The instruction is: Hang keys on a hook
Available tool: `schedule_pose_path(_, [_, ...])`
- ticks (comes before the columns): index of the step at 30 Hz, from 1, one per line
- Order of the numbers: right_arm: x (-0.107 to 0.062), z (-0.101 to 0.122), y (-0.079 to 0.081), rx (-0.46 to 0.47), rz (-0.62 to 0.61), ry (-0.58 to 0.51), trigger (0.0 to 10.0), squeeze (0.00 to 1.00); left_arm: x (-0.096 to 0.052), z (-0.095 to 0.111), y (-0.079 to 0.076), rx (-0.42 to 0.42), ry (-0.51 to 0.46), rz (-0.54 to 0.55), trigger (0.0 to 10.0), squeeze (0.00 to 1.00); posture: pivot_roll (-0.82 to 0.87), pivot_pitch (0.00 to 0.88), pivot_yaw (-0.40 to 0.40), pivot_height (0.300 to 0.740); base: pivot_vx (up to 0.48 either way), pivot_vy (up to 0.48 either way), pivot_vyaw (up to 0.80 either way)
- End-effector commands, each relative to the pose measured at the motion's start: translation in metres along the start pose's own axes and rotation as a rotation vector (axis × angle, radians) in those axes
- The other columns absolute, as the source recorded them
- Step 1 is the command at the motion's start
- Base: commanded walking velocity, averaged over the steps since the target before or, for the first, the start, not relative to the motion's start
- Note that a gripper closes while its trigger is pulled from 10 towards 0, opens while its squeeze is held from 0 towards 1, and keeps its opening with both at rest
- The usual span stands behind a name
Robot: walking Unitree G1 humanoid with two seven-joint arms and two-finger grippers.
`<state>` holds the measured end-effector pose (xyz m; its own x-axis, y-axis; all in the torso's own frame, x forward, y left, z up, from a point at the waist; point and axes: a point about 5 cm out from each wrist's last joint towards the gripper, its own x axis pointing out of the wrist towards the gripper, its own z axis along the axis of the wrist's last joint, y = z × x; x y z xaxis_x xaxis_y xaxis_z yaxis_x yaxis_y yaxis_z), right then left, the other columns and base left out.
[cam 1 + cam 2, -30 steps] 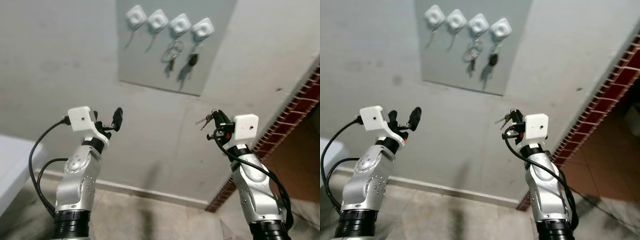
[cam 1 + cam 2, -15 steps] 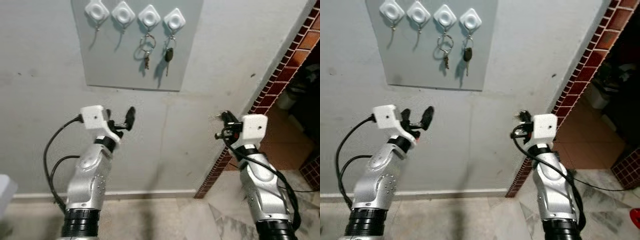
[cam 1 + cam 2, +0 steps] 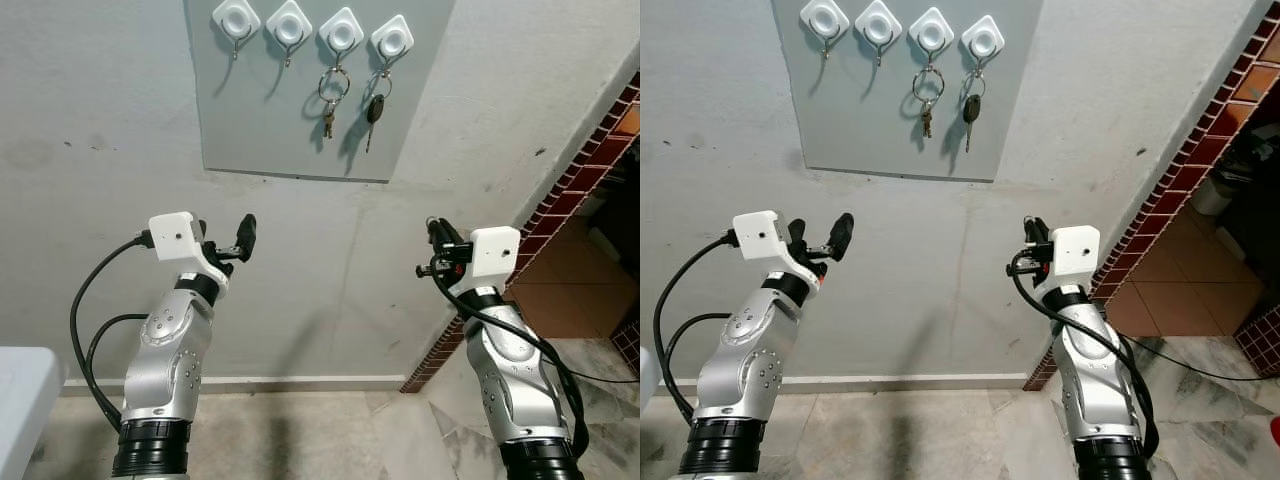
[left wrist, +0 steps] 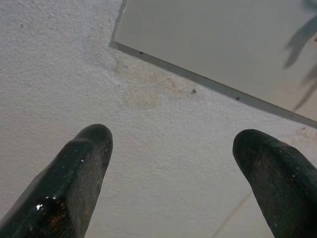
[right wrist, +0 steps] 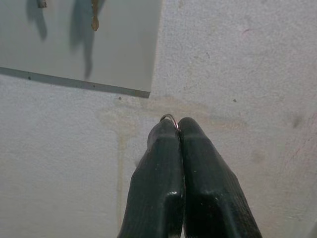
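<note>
A grey panel (image 3: 270, 120) on the wall carries a row of white hooks. The two on the left (image 3: 236, 17) (image 3: 289, 22) are bare. A ring with small keys (image 3: 328, 100) hangs from the third, and a black-headed key (image 3: 374, 106) from the fourth (image 3: 392, 40). My right gripper (image 3: 437, 235) is raised below and right of the panel, short of the wall. It is shut, and a thin key ring (image 5: 170, 118) peeks out at its tips. My left gripper (image 3: 226, 240) is open and holds nothing, raised below the panel's lower left part (image 4: 208, 34).
A red brick edge (image 3: 585, 165) runs down the wall's right side, with a tiled floor (image 3: 570, 290) beyond it. A white surface (image 3: 20, 400) juts in at the lower left. Marble floor (image 3: 300, 440) meets the wall at a skirting strip.
The camera has swung, so the panel has shifted in the picture. Both arms keep about the same raised pose. The keys that stuck out beside my right fingers are now hidden behind them.
</note>
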<state>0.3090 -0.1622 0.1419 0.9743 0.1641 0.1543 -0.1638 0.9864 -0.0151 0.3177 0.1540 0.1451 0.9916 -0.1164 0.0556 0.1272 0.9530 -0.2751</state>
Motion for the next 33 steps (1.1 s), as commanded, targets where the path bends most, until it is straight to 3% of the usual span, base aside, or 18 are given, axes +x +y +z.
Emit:
schedule_pose_path(1, [0.0000,0.0047,-0.0046,0.001,-0.013,-0.017,10.0,0.00,0.0012,0.0001,-0.0011,0.003,0.006,0.001,10.0,0.00,0.01,0.000,-0.079,0.715,0.000,0.000,0.00])
schedule_pose_path(20, [-0.0012,0.0038,-0.0032,0.004,-0.012,-0.014,10.0,0.00,0.0006,-0.0016,0.0012,-0.012,0.022,0.006,10.0,0.00,0.01,0.000,-0.077,0.715,0.000,0.000,0.00])
schedule_pose_path(33, [-0.0016,0.0035,-0.0037,0.004,-0.014,-0.013,10.0,0.00,0.0012,-0.0017,0.0008,-0.011,0.025,0.004,10.0,0.00,0.01,0.000,-0.075,0.715,0.000,0.353,0.00])
